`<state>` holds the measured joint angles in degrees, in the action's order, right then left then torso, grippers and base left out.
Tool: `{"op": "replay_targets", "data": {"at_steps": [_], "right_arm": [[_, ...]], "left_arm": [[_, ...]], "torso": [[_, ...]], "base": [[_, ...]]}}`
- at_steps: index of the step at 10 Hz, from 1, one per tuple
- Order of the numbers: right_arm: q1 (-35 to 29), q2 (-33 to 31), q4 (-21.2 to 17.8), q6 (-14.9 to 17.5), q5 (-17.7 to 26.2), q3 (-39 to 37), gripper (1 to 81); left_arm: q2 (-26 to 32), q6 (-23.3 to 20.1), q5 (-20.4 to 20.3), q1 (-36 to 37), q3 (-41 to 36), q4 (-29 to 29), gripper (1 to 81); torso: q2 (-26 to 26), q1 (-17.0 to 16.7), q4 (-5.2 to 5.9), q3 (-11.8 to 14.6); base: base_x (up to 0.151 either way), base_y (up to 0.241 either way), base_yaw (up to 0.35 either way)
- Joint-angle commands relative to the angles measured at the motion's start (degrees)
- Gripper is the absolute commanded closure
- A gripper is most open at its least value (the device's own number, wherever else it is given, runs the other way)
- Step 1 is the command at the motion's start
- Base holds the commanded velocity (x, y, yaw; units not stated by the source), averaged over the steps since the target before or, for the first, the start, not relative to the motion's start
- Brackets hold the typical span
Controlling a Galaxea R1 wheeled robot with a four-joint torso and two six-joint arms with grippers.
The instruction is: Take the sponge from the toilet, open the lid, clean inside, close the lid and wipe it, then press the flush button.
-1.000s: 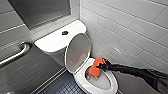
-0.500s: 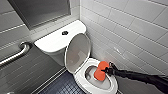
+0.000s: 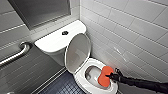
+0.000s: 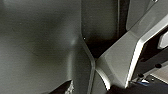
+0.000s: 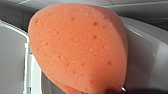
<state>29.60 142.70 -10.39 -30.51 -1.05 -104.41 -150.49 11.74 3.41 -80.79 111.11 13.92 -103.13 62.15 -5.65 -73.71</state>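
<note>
Over the near side of the toilet (image 3: 80, 79) bowl, the right gripper (image 3: 111, 75) is clamped across the narrow middle of the orange sponge (image 3: 105, 76). The black arm reaches in from the lower right along the tiled wall. The sponge sits partly over the rim and partly over the bowl's hollow, with its broad face turned toward the porcelain, which likely suits scrubbing the inside. In the right wrist view the sponge (image 5: 77, 47) looms large against the white curve of the bowl. The lid (image 3: 77, 51) stands raised and leans back against the tank, leaving the bowl open for cleaning. The flush button (image 3: 65, 32) sits in the middle of the tank top, untouched. A metal grab bar (image 3: 15, 55) runs along the left wall.
</note>
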Motion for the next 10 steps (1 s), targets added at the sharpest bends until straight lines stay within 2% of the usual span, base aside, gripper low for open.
{"op": "replay_targets", "data": {"at_steps": [1, 3, 6, 10], "right_arm": [[-0.3, -11.7, -2.4, -0.8, -4.2, 9.6, 81.1], [3.3, -17.1, -2.4, -0.8, -7.8, 15.5, 81.1], [10.5, -20.4, -2.3, -0.6, -12.5, 19.5, 81.1], [19.4, -27.1, -1.9, -0.3, -15.8, 26.9, 81.1]], "left_arm": [[-0.1, -0.7, 4.8, -1.1, -1.3, 0.5, 1.0], [-0.4, -1.4, 4.8, -1.1, -1.3, 0.4, 1.0], [-0.6, -1.6, 4.8, -1.1, -1.7, 0.3, 1.0], [-0.4, -1.7, 4.8, -1.0, -1.7, 0.4, 1.0]], "torso": [[0.0, 0.0, 0.0, 0.0], [0.0, 0.0, 0.0, 0.0], [0.0, 0.0, 0.0, 0.0], [0.0, 0.0, 0.0, 0.0]], "base": [[0.0, 0.0, 0.0], [0.0, 0.0, 0.0], [0.0, 0.0, 0.0], [0.0, 0.0, 0.0]]}}
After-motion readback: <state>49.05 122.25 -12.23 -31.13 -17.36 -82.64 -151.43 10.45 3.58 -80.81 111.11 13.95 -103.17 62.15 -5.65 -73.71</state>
